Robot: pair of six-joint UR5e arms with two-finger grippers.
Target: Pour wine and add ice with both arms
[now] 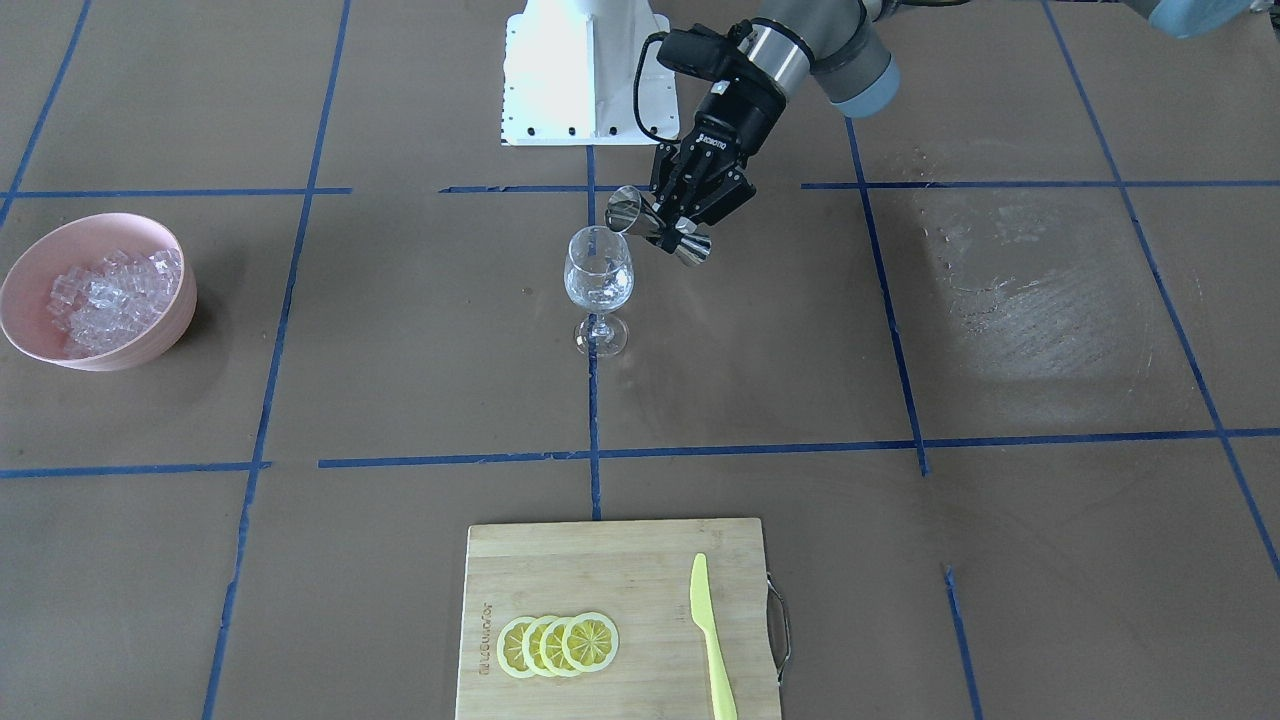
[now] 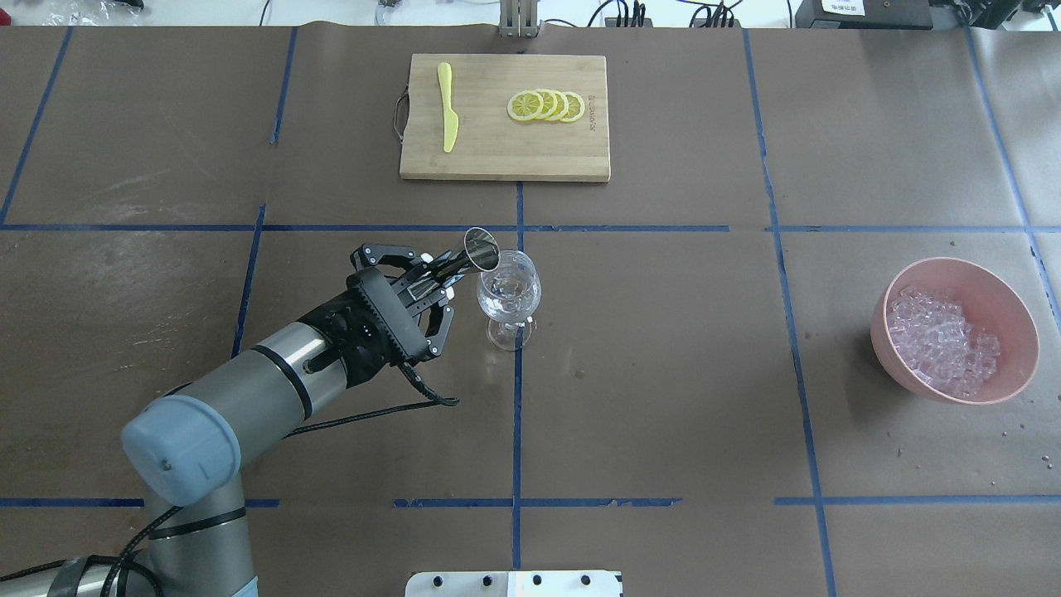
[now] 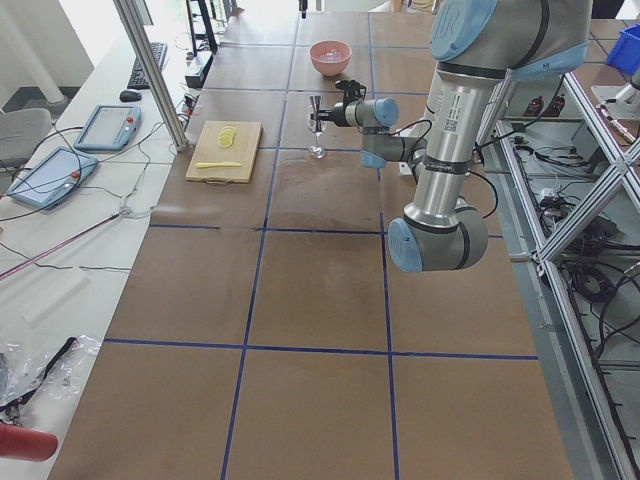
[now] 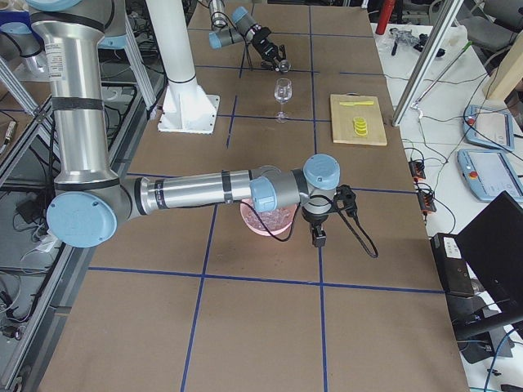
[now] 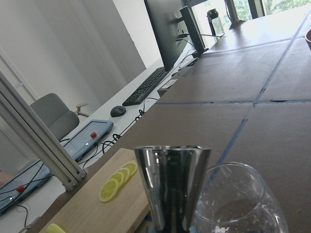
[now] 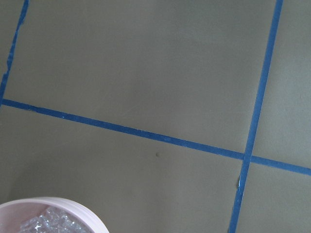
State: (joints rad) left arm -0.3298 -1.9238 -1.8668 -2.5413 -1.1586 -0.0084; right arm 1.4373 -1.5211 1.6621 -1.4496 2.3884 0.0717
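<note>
Overhead exterior: L gripper [image 2: 438, 278] is clamped on the waist of a steel jigger [image 2: 474, 253], tipped w/ its mouth at the rim of the wine glass [image 2: 507, 290]. The glass stands upright on a blue tape line [image 2: 515, 414] mid-table, w/ a little clear wine [image 1: 598, 296] in it. Ice [image 2: 941, 340] is heaped in the pink bowl [image 2: 961, 262], well apart on the robot's R side; R gripper [image 4: 317, 237] shows only in exterior right, just beside that bowl, can't tell if parted or closed.
</note>
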